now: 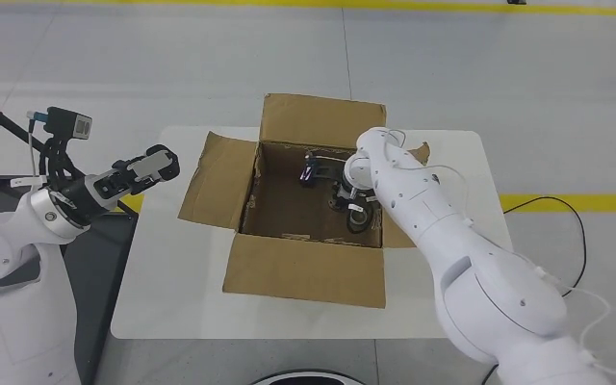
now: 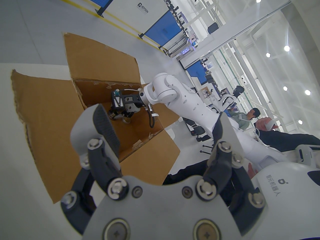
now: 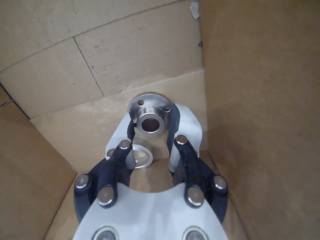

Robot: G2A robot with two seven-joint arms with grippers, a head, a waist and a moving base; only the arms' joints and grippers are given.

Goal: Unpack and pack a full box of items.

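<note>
An open cardboard box [image 1: 303,269] stands in the middle of the white table [image 1: 438,298]. My right gripper [image 1: 337,197] is down inside it near the right wall, part open around a silver flanged metal hub [image 3: 147,106], not yet gripped, on the box floor. A second, smaller metal ring [image 3: 141,159] lies on the floor beneath the fingers [image 3: 176,123]. The left wrist view shows the same gripper [image 2: 121,117] inside the box [image 2: 50,126]. My left gripper [image 1: 159,164] hangs open beyond the table's left edge with nothing between its fingers [image 2: 105,123].
The box's four flaps [image 1: 212,183] are folded outward and cover much of the table around it. Bare table shows at the front and the right. Cardboard walls [image 3: 250,76] stand close around the right gripper.
</note>
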